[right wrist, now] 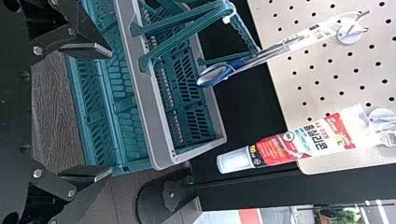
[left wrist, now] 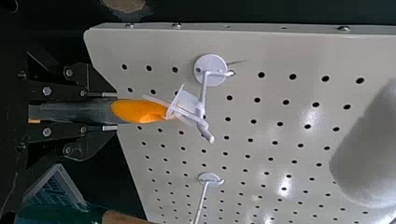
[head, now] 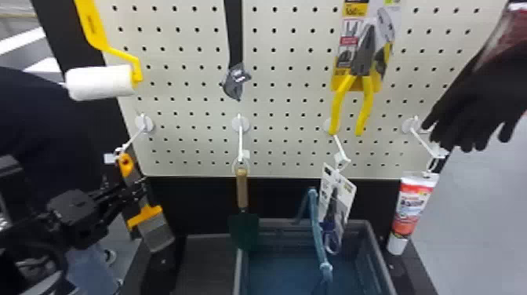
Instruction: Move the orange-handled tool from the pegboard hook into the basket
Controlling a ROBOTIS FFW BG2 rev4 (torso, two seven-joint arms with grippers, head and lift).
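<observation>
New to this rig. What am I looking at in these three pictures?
It's a two-armed robot facing a pegboard. The head view looks forward and down; each wrist view comes from a camera on one arm and is turned sideways. The left gripper has its fingers closed around the orange-handled tool, which is on its hook. The right gripper is open, nothing between its fingers. The basket stands below the board. Trowel, packaged scissors and tube hang nearby; paint roller and pliers are higher up.
</observation>
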